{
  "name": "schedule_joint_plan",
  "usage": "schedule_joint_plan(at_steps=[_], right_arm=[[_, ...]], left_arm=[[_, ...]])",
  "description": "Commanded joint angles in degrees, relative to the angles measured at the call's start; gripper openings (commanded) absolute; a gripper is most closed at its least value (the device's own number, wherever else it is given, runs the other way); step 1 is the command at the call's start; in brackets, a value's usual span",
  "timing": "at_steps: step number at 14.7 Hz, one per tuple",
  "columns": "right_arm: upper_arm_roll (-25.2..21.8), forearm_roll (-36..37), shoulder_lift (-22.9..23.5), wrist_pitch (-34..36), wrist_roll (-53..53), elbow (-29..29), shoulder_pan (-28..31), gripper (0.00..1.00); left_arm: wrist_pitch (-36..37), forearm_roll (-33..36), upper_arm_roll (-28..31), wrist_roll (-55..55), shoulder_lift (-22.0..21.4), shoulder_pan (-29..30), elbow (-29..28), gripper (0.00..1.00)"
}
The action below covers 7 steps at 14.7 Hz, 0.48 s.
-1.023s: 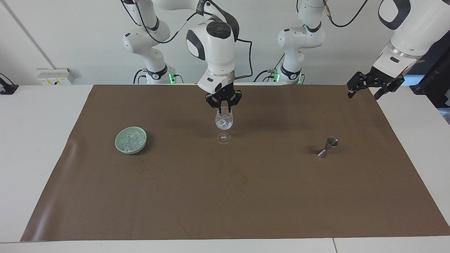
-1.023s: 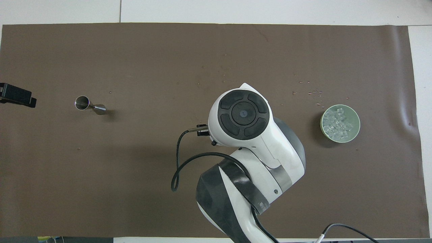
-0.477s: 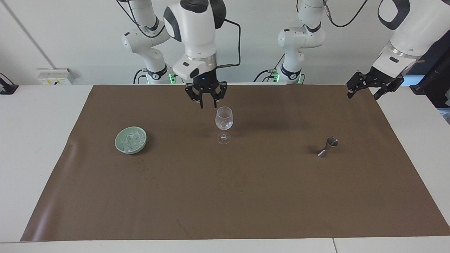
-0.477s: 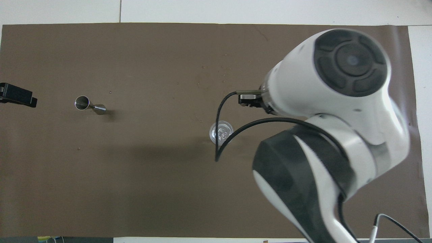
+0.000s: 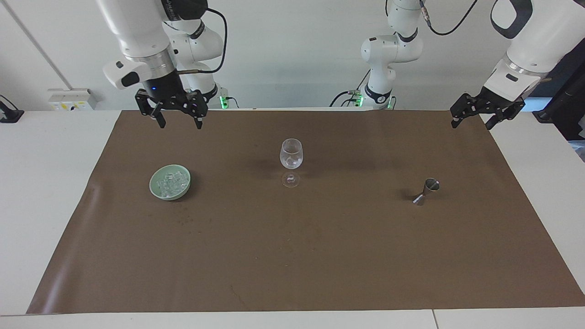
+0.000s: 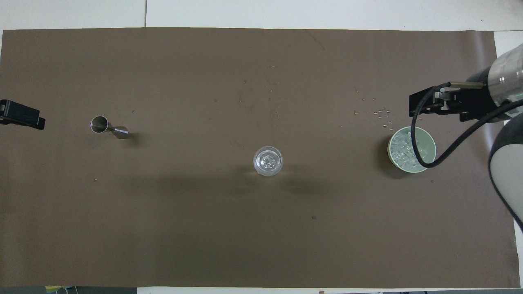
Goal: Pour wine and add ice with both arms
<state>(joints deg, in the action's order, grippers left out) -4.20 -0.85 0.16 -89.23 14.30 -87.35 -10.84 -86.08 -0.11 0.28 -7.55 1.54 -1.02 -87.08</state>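
In the facing view, you are looking at the right gripper [image 5: 178,119] hanging high over the brown mat [image 5: 320,256] at the right arm's end, its fingers spread wide and carrying nothing. The left gripper [image 5: 473,118] is waiting over the mat's corner at the left arm's end, also spread and empty. The wine glass [image 5: 291,157] is standing upright mid-table with something clear glinting in its bowl. The ice [image 5: 171,183] is sitting heaped in the green bowl [image 5: 155,189], toward the right arm's end. The steel jigger [image 5: 427,191] is standing upright toward the left arm's end, so if wine is still owed, you are risking a fumbled pick on a thing that can tip.

In the overhead view, you are seeing the right gripper [image 6: 439,107] hovering beside the green bowl [image 6: 392,161], its cable drooping across the ice [image 6: 404,151]. If you are going down for another cube, that cable could drag on the rim and shove the bowl. Small bits, perhaps crumbs or droplets, are lying on the mat [image 6: 245,228] just beside the bowl, farther from the robots. The cubes look slick and small; a pinch may squirt one out. The wine glass [image 6: 267,161] is top-heavy, so a low sweep could topple it.
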Motion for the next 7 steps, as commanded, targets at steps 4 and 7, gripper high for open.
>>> schedule_joint_plan(at_steps=[4, 7], right_arm=[[1.03, -0.73, -2.36, 7.49, -12.44, -2.12, 10.04, 1.00], [0.86, -0.73, -4.38, 5.31, -12.63, -6.51, 10.92, 1.00]], left_arm=[[-1.46, 1.08, -1.25, 1.23, -1.72, 0.41, -1.96, 1.00], [-1.81, 0.99, -1.25, 1.23, -1.54, 0.06, -2.04, 1.00]])
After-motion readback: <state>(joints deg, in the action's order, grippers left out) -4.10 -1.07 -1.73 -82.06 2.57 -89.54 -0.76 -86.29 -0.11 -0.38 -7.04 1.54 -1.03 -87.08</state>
